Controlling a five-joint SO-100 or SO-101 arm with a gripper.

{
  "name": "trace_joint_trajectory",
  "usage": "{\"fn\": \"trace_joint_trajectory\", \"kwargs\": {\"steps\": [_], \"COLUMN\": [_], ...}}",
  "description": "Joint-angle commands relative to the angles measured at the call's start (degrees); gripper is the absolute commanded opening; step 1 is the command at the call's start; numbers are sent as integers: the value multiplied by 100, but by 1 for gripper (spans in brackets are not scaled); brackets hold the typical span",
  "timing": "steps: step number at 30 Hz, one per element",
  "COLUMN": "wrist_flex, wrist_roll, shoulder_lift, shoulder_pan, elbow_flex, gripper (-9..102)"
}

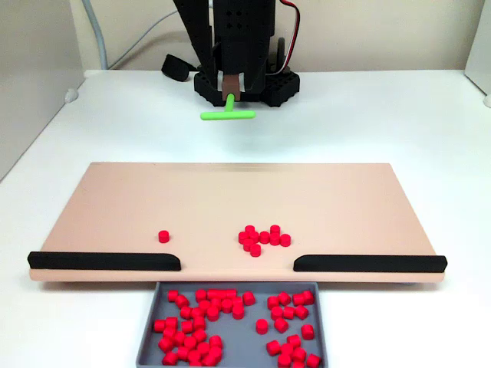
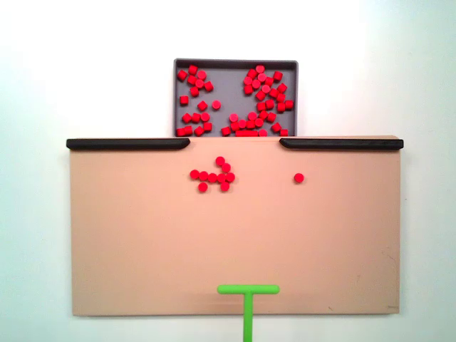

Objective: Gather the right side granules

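Several red granules (image 1: 263, 236) lie clustered on the tan board (image 1: 230, 192), just right of centre in a fixed view; a lone granule (image 1: 163, 236) rests farther left. From above, the cluster (image 2: 212, 176) lies left of centre and the lone granule (image 2: 298, 177) to its right. My gripper (image 1: 230, 93) hangs beyond the board's far edge, shut on the stem of a green T-shaped tool (image 1: 228, 113). The tool's crossbar (image 2: 248, 290) hovers over the board's lower edge in the top-down fixed view, well away from the granules.
A grey tray (image 1: 147, 326) holding many red granules sits below the board's near edge, between two black rails (image 1: 103, 261) (image 1: 368, 263). In the view from above, the tray (image 2: 228, 85) is at the top. A white table surrounds the board (image 2: 178, 249).
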Motion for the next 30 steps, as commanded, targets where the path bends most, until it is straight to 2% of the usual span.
{"fn": "trace_joint_trajectory", "kwargs": {"steps": [1,22,30], "wrist_flex": [-35,-35,-35], "wrist_roll": [35,-26,-396], "shoulder_lift": [35,-220,-352], "shoulder_pan": [-9,26,185], "elbow_flex": [-35,-88,-114], "gripper": [0,0,0]}}
